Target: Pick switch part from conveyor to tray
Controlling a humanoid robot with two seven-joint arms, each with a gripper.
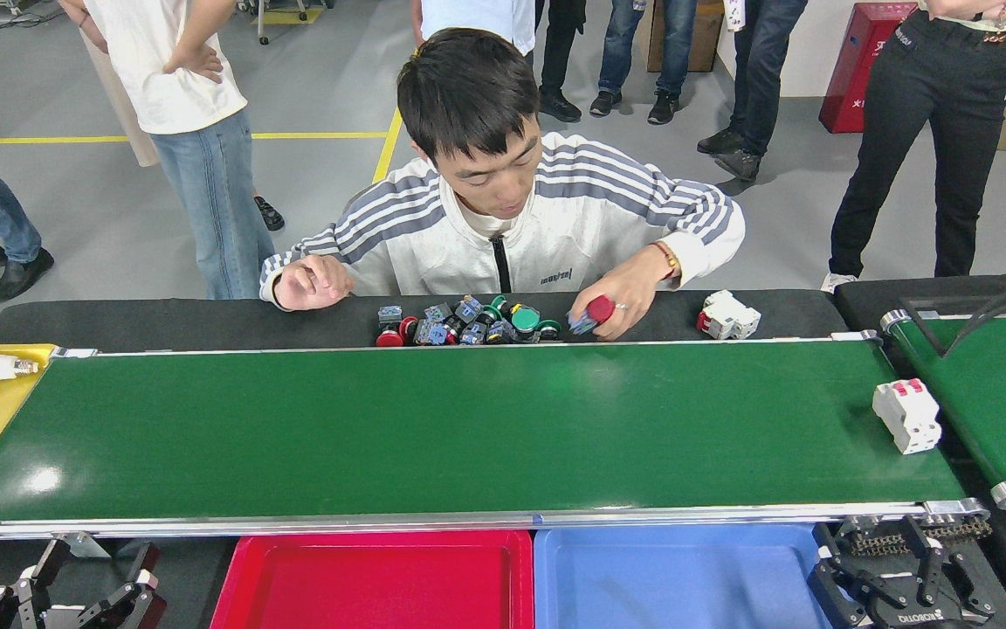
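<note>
While both arms wait below the conveyor (433, 428), our right gripper (900, 584) sits at the belt's near right corner with its fingers spread and nothing between them. Our left gripper (75, 598) sits below the belt's near left end, also spread and empty. We judge both are parked low to keep the belt clear. Two trays lie against the belt's near edge, red tray (376, 581) and blue tray (673, 577), both bare, presumably placed for a short drop. A white switch part (906, 415) with red levers lies at the belt's right end. Beyond the far edge, a person's hand (612, 306) holds a red push-button from a pile of buttons (468, 323).
</note>
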